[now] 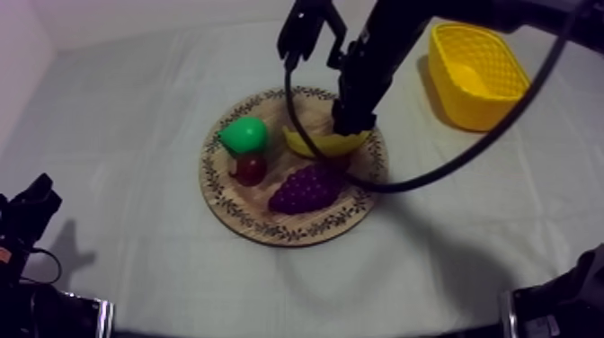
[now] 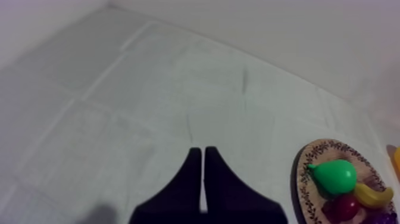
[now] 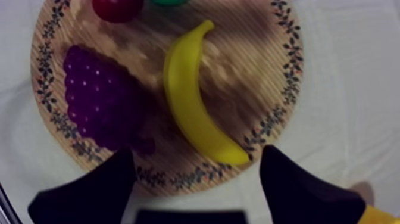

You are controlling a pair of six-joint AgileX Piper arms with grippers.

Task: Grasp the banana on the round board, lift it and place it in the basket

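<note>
Over the banana (image 3: 186, 95), right hand (image 3: 196, 154) agape

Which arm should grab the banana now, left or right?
Right. The right gripper hangs open just over the banana on the wooden board; the left gripper sits shut, far off.

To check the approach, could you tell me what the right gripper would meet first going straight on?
Probably the banana: its end lies ahead of the right gripper, between the open fingers; depth is unclear.

Glossy banana (image 3: 186, 98) on grained wooden board (image 3: 241, 62).
</note>
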